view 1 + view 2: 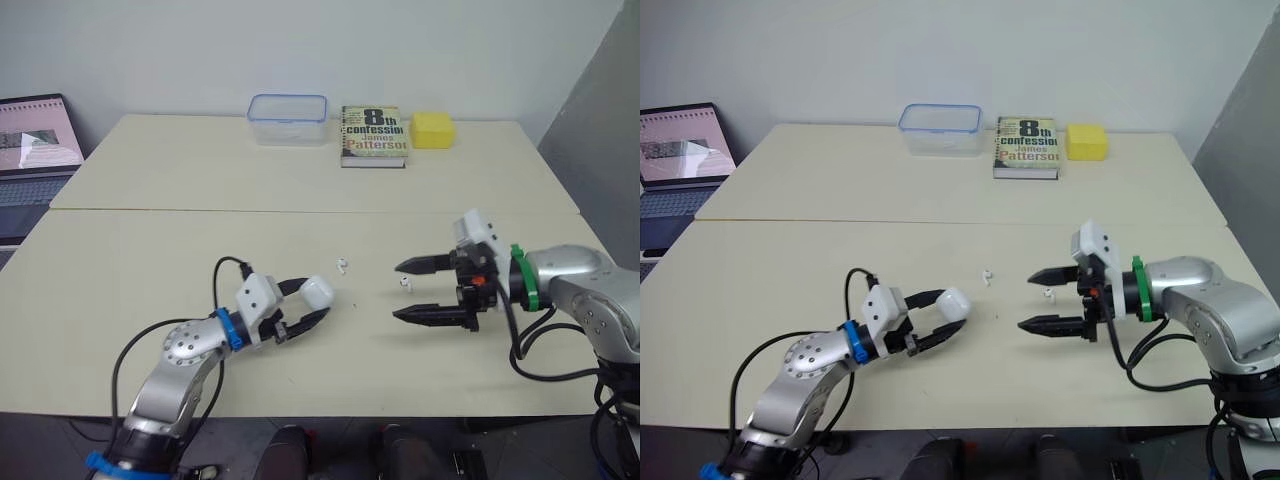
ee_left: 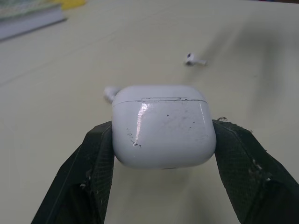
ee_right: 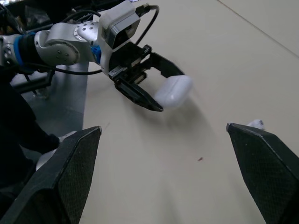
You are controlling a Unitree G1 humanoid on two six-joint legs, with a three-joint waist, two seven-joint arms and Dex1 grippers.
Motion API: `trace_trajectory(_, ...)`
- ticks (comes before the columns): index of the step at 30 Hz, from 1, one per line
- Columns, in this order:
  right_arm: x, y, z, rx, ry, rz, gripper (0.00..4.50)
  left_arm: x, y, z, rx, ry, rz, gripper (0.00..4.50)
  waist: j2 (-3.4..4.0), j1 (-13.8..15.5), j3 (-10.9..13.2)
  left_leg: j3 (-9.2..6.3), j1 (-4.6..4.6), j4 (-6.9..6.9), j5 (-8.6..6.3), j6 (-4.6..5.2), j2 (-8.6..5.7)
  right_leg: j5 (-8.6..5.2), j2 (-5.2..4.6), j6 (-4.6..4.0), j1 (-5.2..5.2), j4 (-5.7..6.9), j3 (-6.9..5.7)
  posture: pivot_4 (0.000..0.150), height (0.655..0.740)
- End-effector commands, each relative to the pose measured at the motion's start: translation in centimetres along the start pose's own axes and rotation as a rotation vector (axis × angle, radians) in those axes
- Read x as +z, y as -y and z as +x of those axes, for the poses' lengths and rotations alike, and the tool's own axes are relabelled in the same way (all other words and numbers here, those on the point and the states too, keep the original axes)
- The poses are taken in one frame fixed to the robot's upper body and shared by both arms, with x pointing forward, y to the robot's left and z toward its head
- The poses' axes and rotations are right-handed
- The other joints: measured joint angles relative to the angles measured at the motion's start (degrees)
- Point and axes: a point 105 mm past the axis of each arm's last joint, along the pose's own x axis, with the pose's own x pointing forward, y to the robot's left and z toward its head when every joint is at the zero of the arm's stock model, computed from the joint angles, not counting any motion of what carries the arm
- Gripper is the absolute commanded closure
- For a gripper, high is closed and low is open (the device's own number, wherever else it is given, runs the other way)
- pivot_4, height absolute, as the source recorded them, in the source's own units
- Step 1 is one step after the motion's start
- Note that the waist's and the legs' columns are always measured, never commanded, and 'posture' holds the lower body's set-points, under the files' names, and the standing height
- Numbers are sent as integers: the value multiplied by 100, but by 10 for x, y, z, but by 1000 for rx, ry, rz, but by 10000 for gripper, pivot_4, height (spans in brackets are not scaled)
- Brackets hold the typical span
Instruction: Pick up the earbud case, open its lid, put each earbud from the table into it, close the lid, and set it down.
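My left gripper (image 1: 313,303) is shut on the white earbud case (image 1: 318,291), holding it just above the near table; the lid is closed, its seam showing in the left wrist view on the case (image 2: 163,126). One white earbud (image 1: 343,265) lies on the table just beyond the case. A second earbud (image 1: 405,283) lies to its right, between the two fingers of my right gripper (image 1: 404,290), which stands open with its tips pointing left toward the case. In the right wrist view the case (image 3: 174,90) sits in my left gripper's fingers.
At the far table edge stand a clear plastic box (image 1: 288,118), a paperback book (image 1: 373,135) and a yellow block (image 1: 432,130). A laptop (image 1: 35,150) sits off the table's left side. A seam (image 1: 300,210) divides the two beige tables.
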Motion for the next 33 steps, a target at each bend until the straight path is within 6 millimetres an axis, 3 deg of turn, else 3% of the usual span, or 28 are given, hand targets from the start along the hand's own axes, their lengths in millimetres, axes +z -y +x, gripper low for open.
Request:
trace_trajectory(1,-2,-2,7,-32,-22,152,0,12,6,11,-93,86,132,17062,0,-21,0,0,0,0,0,0,0,0,1,0,0,-1,0,1500,7400)
trace_trajectory(6,-1,0,19,-35,14,328,0,24,5,21,-143,172,238,17062,0,-16,0,-5,0,4,0,1,-1,-8,28,14,1,0,-1,1500,7400)
trace_trajectory(14,0,2,46,-38,55,433,0,30,15,26,-200,231,289,17063,0,-27,0,-11,-1,3,-1,3,7,-8,43,16,-1,4,-1,1500,7400)
trace_trajectory(26,-4,-2,52,4,37,484,0,31,19,28,-199,247,293,17062,1,-33,0,-14,0,3,-2,4,13,-8,53,16,-1,6,-1,1500,7400)
trace_trajectory(29,-6,-1,53,4,32,494,5779,32,18,28,-200,250,294,17063,1,-36,0,-13,0,3,-2,4,13,-9,53,17,-1,5,-1,1500,7400)
trace_trajectory(33,-7,0,54,4,26,503,19483,32,18,29,-202,251,296,17063,1,-38,0,-14,0,3,-2,4,14,-9,55,17,-1,5,-1,1500,7400)
